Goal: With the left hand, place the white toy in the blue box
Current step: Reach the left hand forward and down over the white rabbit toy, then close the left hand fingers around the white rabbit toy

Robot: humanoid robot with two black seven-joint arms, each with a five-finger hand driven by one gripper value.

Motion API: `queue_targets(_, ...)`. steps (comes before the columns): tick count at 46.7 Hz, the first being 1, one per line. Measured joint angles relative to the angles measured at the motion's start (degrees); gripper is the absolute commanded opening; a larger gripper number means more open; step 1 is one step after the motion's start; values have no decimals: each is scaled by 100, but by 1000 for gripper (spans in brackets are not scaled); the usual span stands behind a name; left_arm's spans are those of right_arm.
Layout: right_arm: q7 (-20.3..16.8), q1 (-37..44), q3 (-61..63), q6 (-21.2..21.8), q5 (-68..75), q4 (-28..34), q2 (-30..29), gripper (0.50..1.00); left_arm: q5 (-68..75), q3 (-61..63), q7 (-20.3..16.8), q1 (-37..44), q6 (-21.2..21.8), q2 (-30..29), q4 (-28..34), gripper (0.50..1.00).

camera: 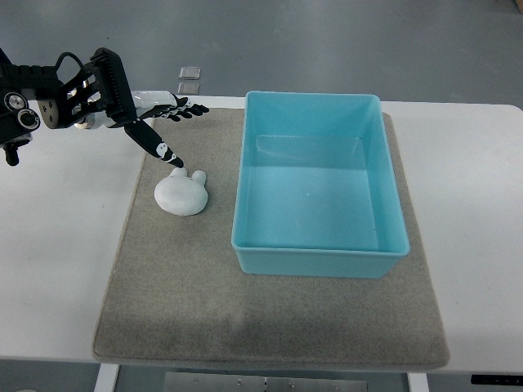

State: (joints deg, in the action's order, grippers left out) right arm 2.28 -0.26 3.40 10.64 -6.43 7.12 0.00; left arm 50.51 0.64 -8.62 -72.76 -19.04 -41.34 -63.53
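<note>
A white, rounded toy with small ears (183,193) lies on the grey mat (180,286), just left of the blue box (319,253). My left hand (163,122) reaches in from the upper left and hovers above and behind the toy. Its fingers are spread; one dark fingertip (173,160) points down to just above the toy's top edge, the others (189,109) stretch out to the right. Nothing is held. The box is an open light-blue rectangular bin with nothing inside. My right arm does not show.
The mat covers the middle of a white table (49,261). Two small clear square objects (189,79) lie on the floor beyond the table's far edge.
</note>
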Motion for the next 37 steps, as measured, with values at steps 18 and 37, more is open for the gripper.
queue_targets(18, 0, -1, 0, 0, 0, 0, 0, 936, 530, 18, -59, -234, -298, -51, -302, 992)
queue_targets(37, 0, 0, -1, 0, -1, 0, 0, 936, 1221, 11, -66, -208, -644, -145, -666, 992)
